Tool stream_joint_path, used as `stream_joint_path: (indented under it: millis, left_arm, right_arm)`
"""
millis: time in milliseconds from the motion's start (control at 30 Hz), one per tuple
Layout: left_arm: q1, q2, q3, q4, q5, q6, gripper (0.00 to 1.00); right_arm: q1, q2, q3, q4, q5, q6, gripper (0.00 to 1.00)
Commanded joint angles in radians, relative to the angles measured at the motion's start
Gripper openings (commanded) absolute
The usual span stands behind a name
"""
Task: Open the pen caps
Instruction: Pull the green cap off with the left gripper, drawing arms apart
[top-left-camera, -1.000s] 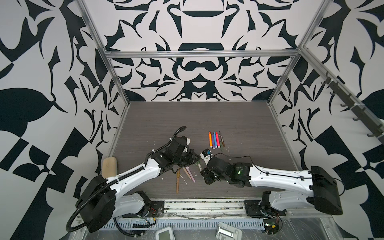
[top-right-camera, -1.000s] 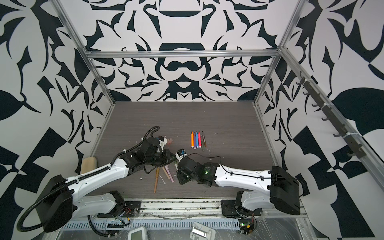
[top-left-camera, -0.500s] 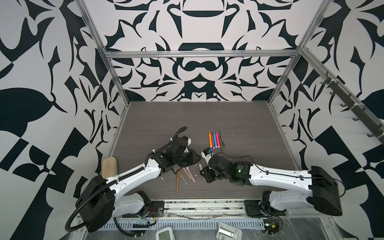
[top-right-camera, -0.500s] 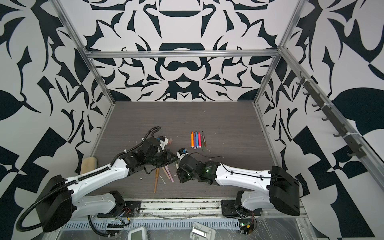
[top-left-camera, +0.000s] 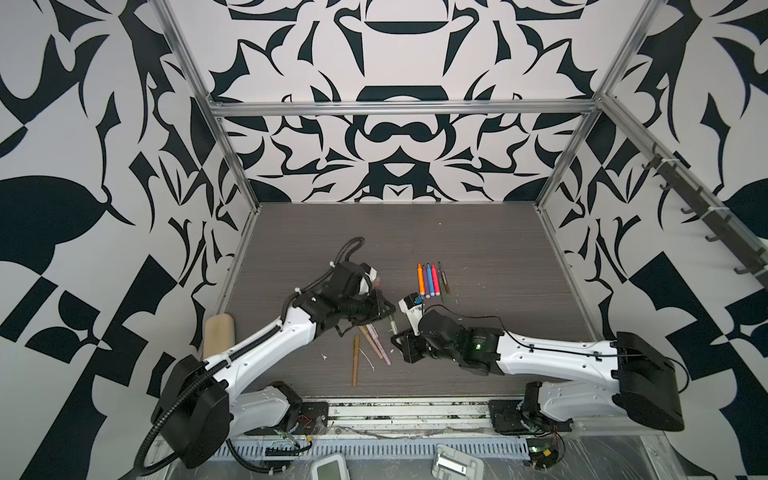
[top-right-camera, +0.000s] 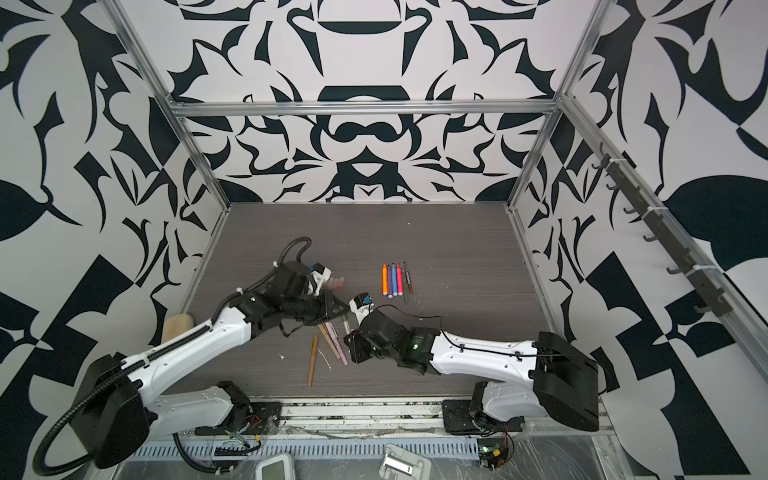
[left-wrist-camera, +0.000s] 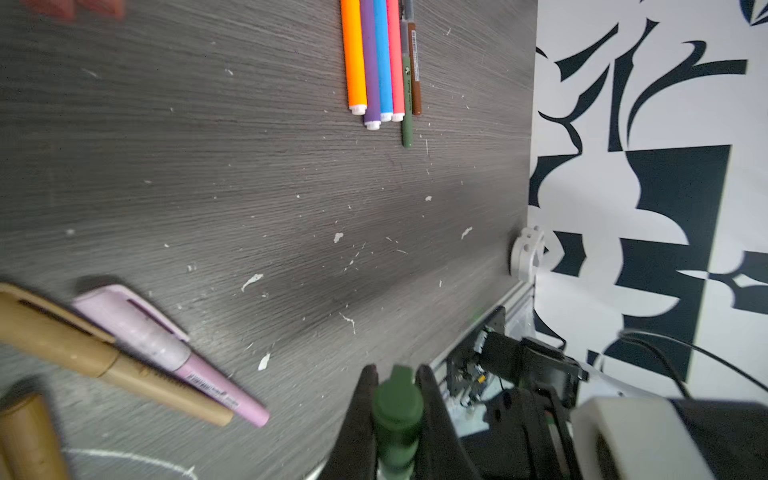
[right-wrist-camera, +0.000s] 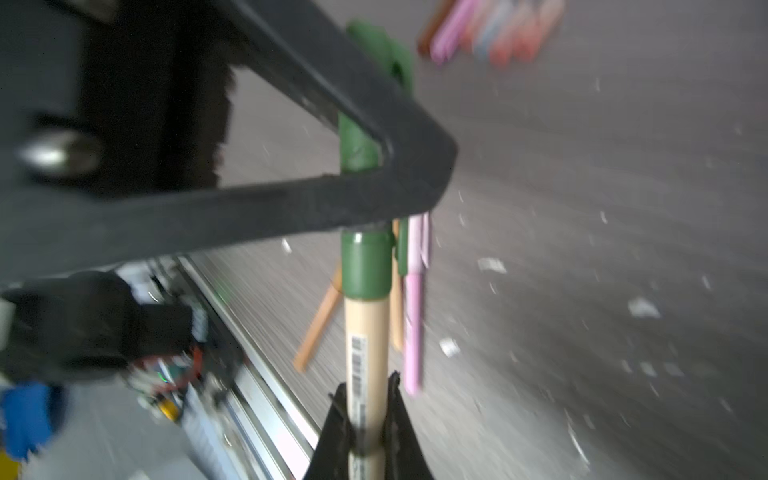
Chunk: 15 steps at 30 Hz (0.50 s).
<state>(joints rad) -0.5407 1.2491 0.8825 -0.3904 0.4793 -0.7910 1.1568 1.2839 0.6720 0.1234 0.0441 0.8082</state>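
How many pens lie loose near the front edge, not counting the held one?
3. A tan pen lies nearest the front edge; a second tan pen and a pink pen lie side by side beyond it. The left arm may hide more.

Both top views come through bright and even, soft white light, sharp edge to edge. The counter (top-left-camera: 478, 249) reads matte grey, with only faint shadow under the left arm (top-left-camera: 270, 345). Over to the left wrist view: far pens (left-wrist-camera: 376, 62) crisp and punchy, but the pink pen (left-wrist-camera: 166, 349) up close goes soft, a fuzzy shadow beside it, and the green cap (left-wrist-camera: 397, 407) is out of focus. Right wrist view, heavy motion blur! Beige pen (right-wrist-camera: 368, 332) fairly sharp, far caps (right-wrist-camera: 494, 29) just coloured smudges, white flecks (right-wrist-camera: 642, 307) streaking.
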Motion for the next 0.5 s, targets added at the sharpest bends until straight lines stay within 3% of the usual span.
stream_joint_path:
  millis: [0,67,133,467]
  left_arm:
    - [0.337,0.060,0.157,-0.111,-0.057,0.221,0.00]
    - [0.440,0.089,0.175,-0.078,0.024,0.217,0.00]
    - [0.471,0.115,0.180,-0.063,0.045,0.225,0.00]
    - [0.471,0.274,0.196,-0.090,-0.039,0.305,0.00]
  right_arm:
    - [0.072,-0.009,-0.116,-0.197,-0.006,0.118,0.00]
    - [0.088,-0.051,-0.144,-0.213,0.029,0.136,0.00]
    - [0.087,-0.108,-0.165,-0.242,0.066,0.142,0.00]
    - [0.072,-0.349,-0.161,-0.541,0.246,0.087,0.00]
